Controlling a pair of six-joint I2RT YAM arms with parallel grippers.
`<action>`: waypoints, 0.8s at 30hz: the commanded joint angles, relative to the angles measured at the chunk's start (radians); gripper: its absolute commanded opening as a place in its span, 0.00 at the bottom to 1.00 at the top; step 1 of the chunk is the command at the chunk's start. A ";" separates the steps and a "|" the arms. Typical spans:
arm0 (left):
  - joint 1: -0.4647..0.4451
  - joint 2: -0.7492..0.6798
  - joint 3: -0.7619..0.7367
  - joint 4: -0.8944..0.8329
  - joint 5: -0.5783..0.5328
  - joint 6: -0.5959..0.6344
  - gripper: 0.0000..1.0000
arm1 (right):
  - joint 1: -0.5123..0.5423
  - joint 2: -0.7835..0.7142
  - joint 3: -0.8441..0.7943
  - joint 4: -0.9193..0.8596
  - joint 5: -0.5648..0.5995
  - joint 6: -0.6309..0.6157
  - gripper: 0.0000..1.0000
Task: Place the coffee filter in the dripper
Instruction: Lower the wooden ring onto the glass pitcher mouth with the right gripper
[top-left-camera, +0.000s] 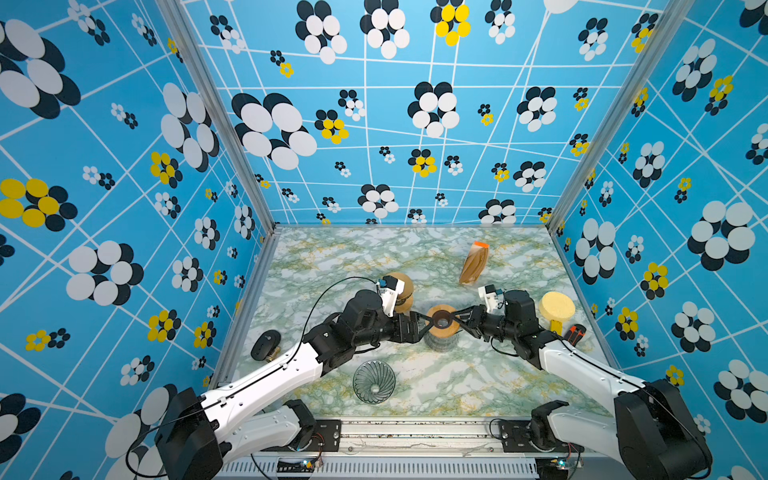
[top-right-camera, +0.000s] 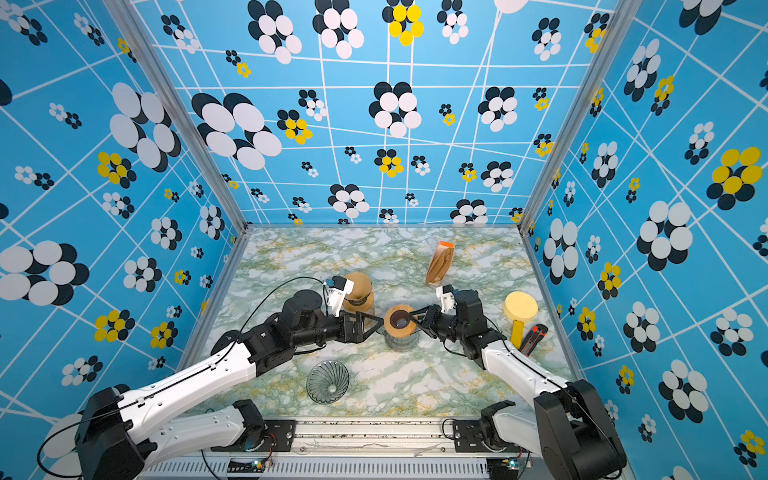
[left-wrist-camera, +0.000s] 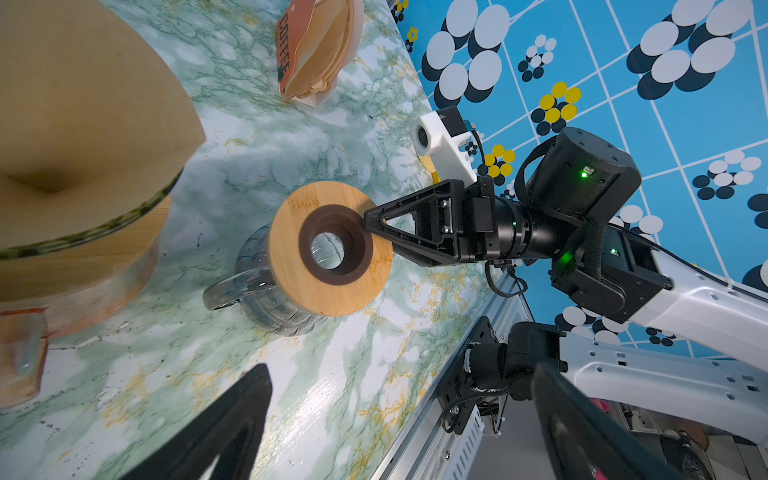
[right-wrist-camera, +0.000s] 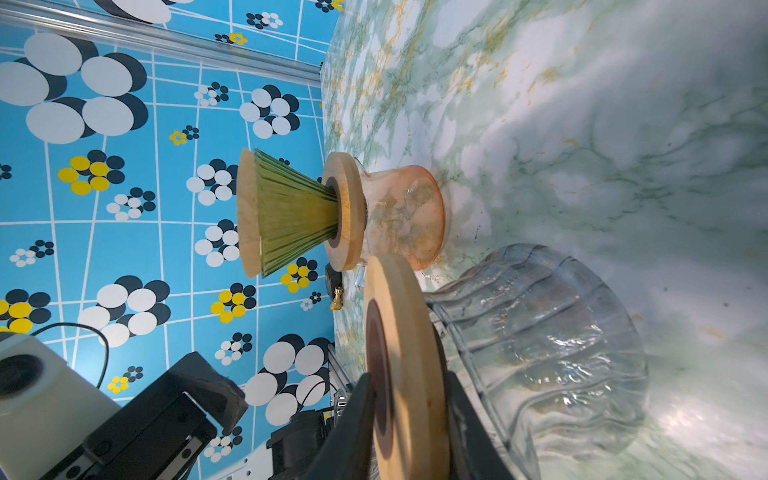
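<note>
Right wrist view puts us edge-on to the wooden collar (right-wrist-camera: 415, 332) that lies atop the clear ribbed glass carafe (right-wrist-camera: 540, 340). The right gripper (right-wrist-camera: 409, 386) sets one black finger against each flat face of that collar at its rim, narrowly spaced, and we cannot tell whether the fingers press on it or merely flank it. In both top views this carafe stands mid-table, so we take our clock bearings from it. The left gripper (top-left-camera: 429, 321) points at the collar from 9 o'clock, close beside it, with its jaws spread wide and nothing held. The pack of brown paper coffee filters (top-left-camera: 473, 264), which has an orange label, lies at about 1 o'clock, well apart from both grippers. The clear glass dripper (top-left-camera: 374, 381) rests by itself on the marble-patterned table (top-left-camera: 478, 386) at about 7 o'clock, empty. At about 10 o'clock we see an amber glass carafe (right-wrist-camera: 403, 220) carrying a green ribbed dripper (right-wrist-camera: 295, 216) lined with a brown filter (right-wrist-camera: 248, 212). A yellow round sponge on a handle (top-left-camera: 557, 309) lies at 3 o'clock.
</note>
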 joint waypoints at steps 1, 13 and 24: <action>0.006 0.002 0.007 0.022 0.016 0.002 0.99 | -0.009 -0.008 -0.008 -0.027 0.010 -0.023 0.33; 0.006 0.000 0.003 0.021 0.016 0.000 0.99 | -0.029 -0.044 0.000 -0.096 0.028 -0.045 0.35; 0.006 -0.001 0.005 0.019 0.019 0.002 0.99 | -0.035 -0.113 0.060 -0.316 0.118 -0.144 0.36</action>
